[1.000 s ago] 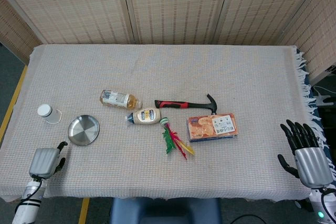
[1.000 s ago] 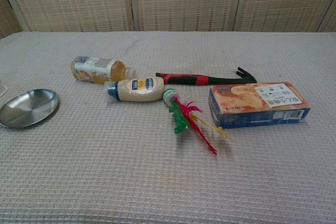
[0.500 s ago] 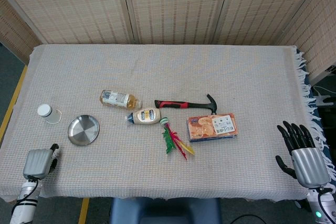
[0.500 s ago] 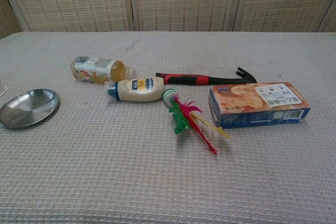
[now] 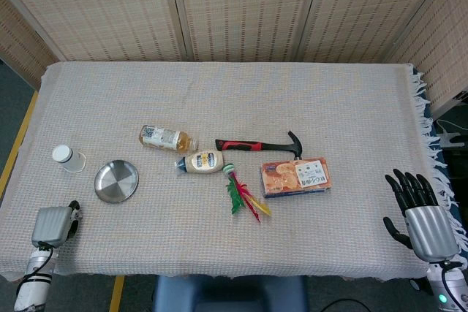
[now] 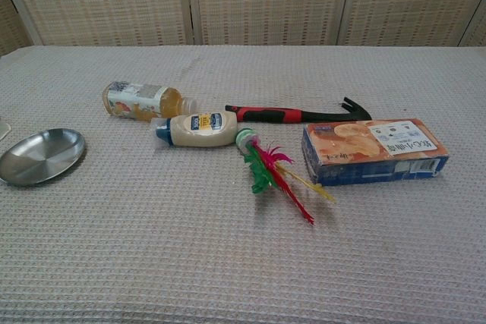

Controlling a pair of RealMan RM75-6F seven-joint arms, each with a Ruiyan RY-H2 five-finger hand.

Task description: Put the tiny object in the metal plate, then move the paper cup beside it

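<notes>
At the opening of the first step, judging by the layout: nothing lifted, nothing in the round shiny metal plate (image 5: 116, 181), lying bare on the woven beige tablecloth (image 5: 219, 93) toward the left near edge. Left hand (image 5: 53, 226) low at the near left corner, just short of the plate, grey back uppermost and fingers tucked out of sight, so no telling whether curled shut or loose; nothing seen in it. Right hand (image 5: 424, 210) over the near right corner, fingers spread upward and apart, holding nothing, well apart from every object. White paper cup (image 5: 68, 157) just beyond and left of the plate, near it but not touching; upright or tipped hard to tell from the head view, and cut off by the frame edge in the chest view. Likeliest candidate for the tiny object: the small feathered toy with green, red and yellow plumes (image 5: 243, 199), lying flat mid-table between a squat white squeeze bottle with a blue cap (image 5: 200, 162) and a flat orange biscuit box (image 5: 295, 177); a guess only. Next move, probably: reach to the middle of the table, pinch the toy by its round base rather than the plumes, carry to the plate. By count: one plate, one cup, one feathered toy, one box, one red-and-black claw hammer (image 5: 259, 143), two bottles including an amber drink bottle on its side (image 5: 167, 137), two hands
</notes>
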